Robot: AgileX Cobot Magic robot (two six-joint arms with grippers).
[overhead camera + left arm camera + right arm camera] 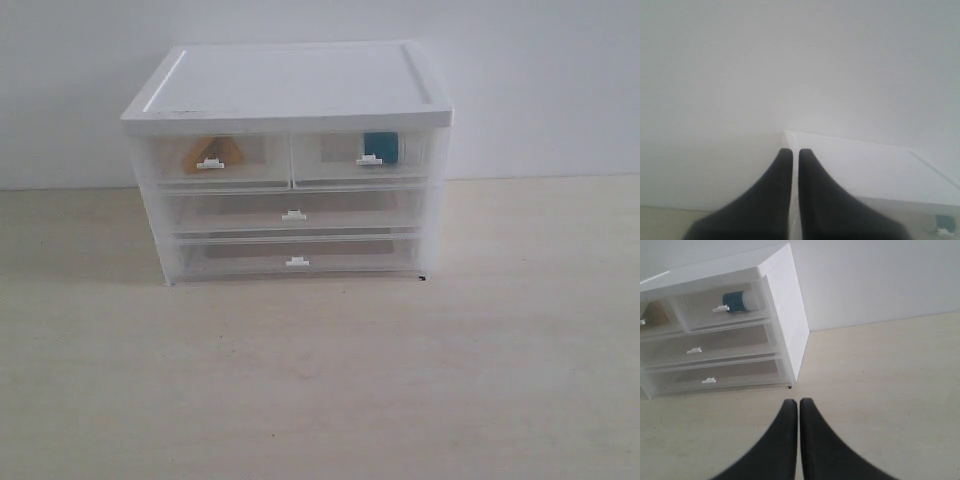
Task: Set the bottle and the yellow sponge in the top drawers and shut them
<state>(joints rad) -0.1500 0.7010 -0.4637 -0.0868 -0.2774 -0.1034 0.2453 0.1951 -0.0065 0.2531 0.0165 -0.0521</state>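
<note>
Looking at the cabinet, you are seeing a job that appears all but finished. The yellow sponge is lying inside the top left drawer, showing orange through the clear front. The bottle is sitting inside the top right drawer, its teal body just behind the white handle tab. Both drawer fronts are sitting flush with the frame under the white lid, so I am judging both as pushed home. Nothing of the task is lying out on the table. What is remaining, if anything, is only confirming the closure and parking the arms.

Neither arm is showing in the exterior view, so you are holding both clear of the cabinet front. The left gripper is hovering with its fingers pressed together and empty, pointing toward a corner of the lid and the blank wall behind it. The right gripper is hanging with fingers together too, gripping nothing, above the tabletop and well apart from the cabinet's right front corner.
</note>
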